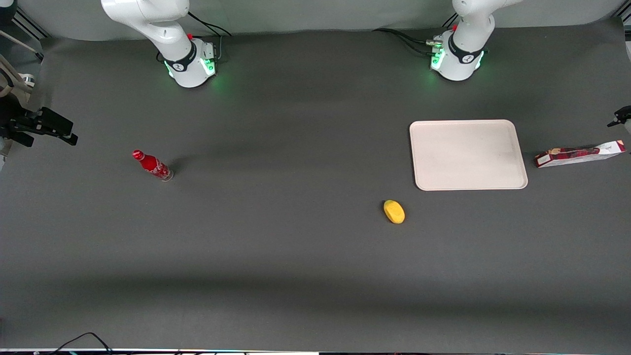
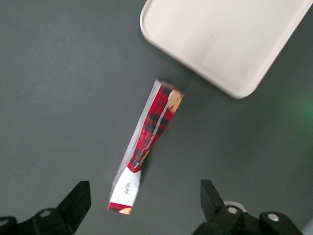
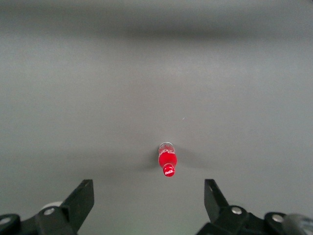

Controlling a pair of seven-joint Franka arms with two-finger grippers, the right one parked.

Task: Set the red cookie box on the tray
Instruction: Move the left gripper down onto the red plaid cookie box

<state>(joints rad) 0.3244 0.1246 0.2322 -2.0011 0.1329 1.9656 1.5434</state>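
We see our left gripper only from its own wrist camera. Its two black fingers are spread wide apart and they hold nothing. Only the tips of the fingers show, and the rest of the gripper is cut off at the edge of that picture. In the front view we can find just a small black piece at the picture's edge near the box, and we cannot tell which part of the arm it is.

The long, slim dark-red cardboard cookie box lies flat on the dark grey table, right under the gripper. Its white label end sits between the two fingertips, and its other end, with a cookie picture on it, points away from the gripper toward the tray. The fingers are apart from the box and do not touch it.

The big flat cream-white tray with rounded corners and a low rim lies past the cookie-picture end of the box, farther from the gripper. The box is near a corner of the tray but not touching it. Part of the tray is cut off in the wrist view.

In the front view the red cookie box lies beside the tray, at the working arm's end of the table, and nothing lies on the tray
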